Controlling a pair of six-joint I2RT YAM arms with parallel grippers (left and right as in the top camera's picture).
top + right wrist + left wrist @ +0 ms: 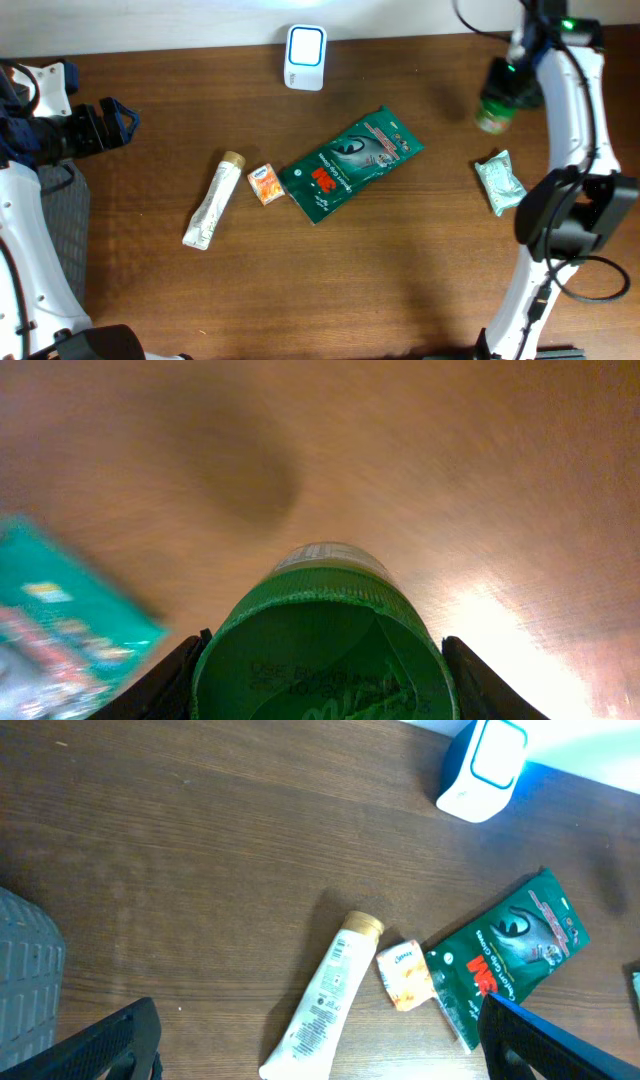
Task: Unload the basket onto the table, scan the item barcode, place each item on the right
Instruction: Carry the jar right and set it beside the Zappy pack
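Brown wooden table (pixel 400 270), left end effector (pixel 122 120) spread wide, right end effector (pixel 320 695) gripping green bottle (pixel 325 595)

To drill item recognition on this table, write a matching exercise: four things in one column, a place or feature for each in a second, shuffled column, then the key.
Column one:
1. scanner
2. tube
3. green bottle
4. orange packet

Column two:
A. between the fingers of the right gripper
B. right next to the dark green pouch, at its left end
C. has a gold cap
D. white and blue, near the far edge of the table

Pairs: 1-D, 2-C, 3-A, 4-B.
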